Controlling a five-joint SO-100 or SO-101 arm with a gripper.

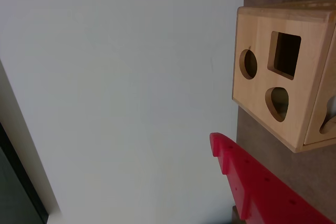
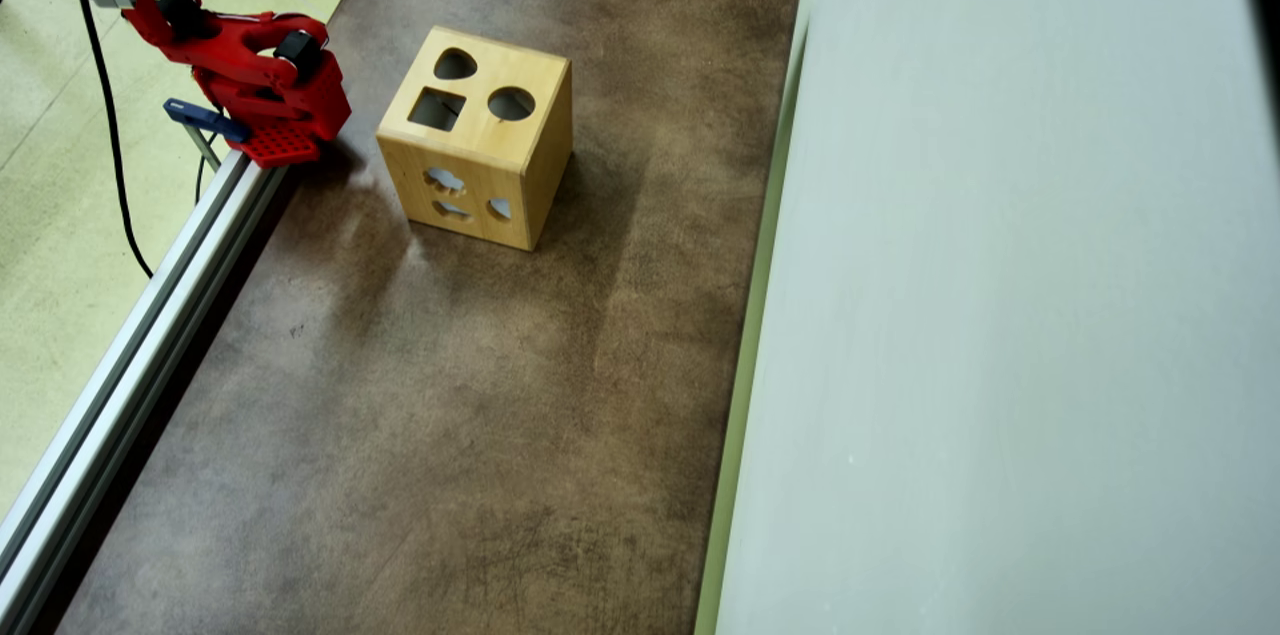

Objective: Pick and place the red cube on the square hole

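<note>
A: Starting at the left of the overhead view, what's there?

B: The red arm (image 2: 240, 65), folded up at the desk's corner beside an aluminium rail (image 2: 150, 315) that runs along the edge. A black cable (image 2: 105, 115) hangs down over the pale green floor (image 2: 40, 215).

A: And the end effector?

B: In the wrist view only one red finger (image 1: 252, 187) shows, toothed along its edge, coming in from the bottom right. Whether it is wide or narrow I cannot tell. Nothing shows against that finger.

A: Next along?

B: The wooden shape-sorter box (image 2: 480, 150) stands on the brown desk (image 2: 450, 415), just right of the arm's base and apart from it. On its top face the square hole (image 2: 437, 109) lies at the left, the round hole (image 2: 511, 103) to its right and a rounded, heart-like hole (image 2: 455, 64) beyond. More cut-outs show on its side.

A: The red cube?

B: Not visible in either view.

A: Anything in the way?

B: The desk around the box is bare. A pale wall (image 2: 1000, 315) bounds the right side.
</note>
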